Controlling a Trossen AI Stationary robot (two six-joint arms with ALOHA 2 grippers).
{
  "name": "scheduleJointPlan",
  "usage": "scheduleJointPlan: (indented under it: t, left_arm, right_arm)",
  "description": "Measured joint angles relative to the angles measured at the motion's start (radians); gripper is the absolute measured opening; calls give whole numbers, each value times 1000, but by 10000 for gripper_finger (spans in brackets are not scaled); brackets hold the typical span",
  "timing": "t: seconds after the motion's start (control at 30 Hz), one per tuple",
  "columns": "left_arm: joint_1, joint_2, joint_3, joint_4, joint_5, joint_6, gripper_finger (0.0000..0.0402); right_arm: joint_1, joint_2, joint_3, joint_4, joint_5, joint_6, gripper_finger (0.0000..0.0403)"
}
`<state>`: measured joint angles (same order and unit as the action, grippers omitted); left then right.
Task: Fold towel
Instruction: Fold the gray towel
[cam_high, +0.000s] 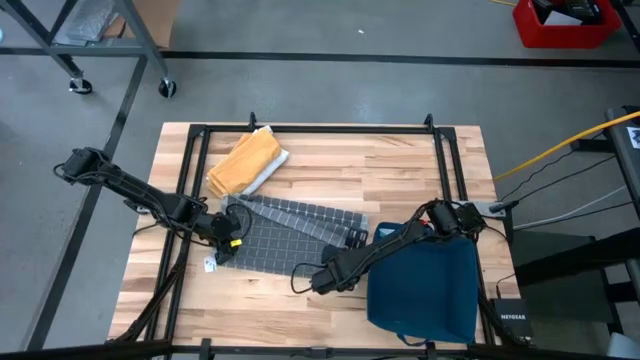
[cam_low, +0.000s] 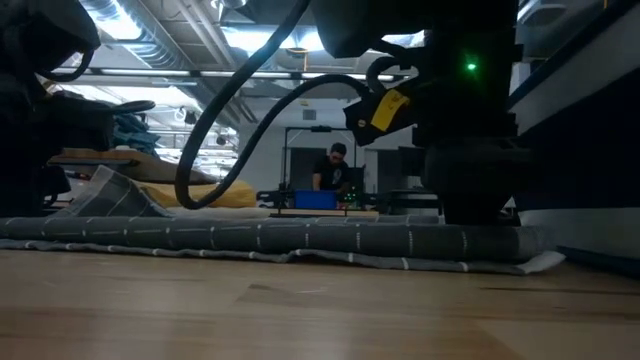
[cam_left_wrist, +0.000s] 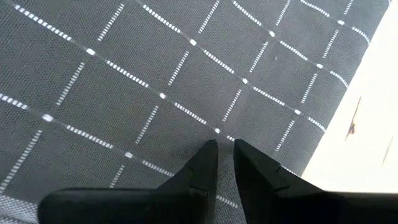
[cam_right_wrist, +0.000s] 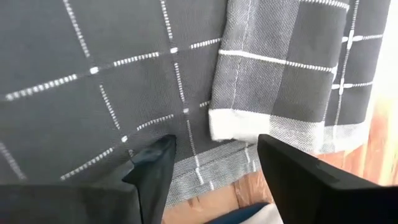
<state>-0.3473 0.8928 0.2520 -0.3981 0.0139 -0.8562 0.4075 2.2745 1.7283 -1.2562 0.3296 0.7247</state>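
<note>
Left claw pinched together on grey towel; right claw spread apart.

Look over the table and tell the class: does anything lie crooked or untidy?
Yes. The grey checked towel lies slanted on the table, its far strip folded over unevenly. The left gripper, nearly shut, presses its near-left part; the right gripper is open at its edge. A yellow cloth lies folded nearby.

Two dark segmented arms, black cables looping alongside. Left hand: matte black wedge fingers, tapered tips. Right hand: same black angular fingers. Yellow tag near left wrist. Green status light glowing on dark housing.
</note>
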Motion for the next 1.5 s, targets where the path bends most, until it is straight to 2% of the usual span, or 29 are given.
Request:
scheduleJointPlan:
  t: [0.23, 0.53, 0.83, 1.03, 1.27, 1.5]
  left_arm:
    - [0, 0, 0, 0, 0, 0, 45]
    - [0, 0, 0, 0, 0, 0, 45]
    - [0, 0, 0, 0, 0, 0, 45]
    - [0, 0, 0, 0, 0, 0, 45]
    - [0, 0, 0, 0, 0, 0, 45]
    - [0, 0, 0, 0, 0, 0, 45]
  right_arm:
    - [-3, 4, -5, 16, 104, -1, 217]
    - [-5, 4, 39, -54, -18, -18, 191]
    - [-11, 4, 67, -75, 42, -23, 169]
    - [-16, 3, 67, -73, 44, -25, 168]
    - [-16, 2, 3, -14, 12, -26, 168]
    - [-16, 2, -1, -27, 72, -24, 168]
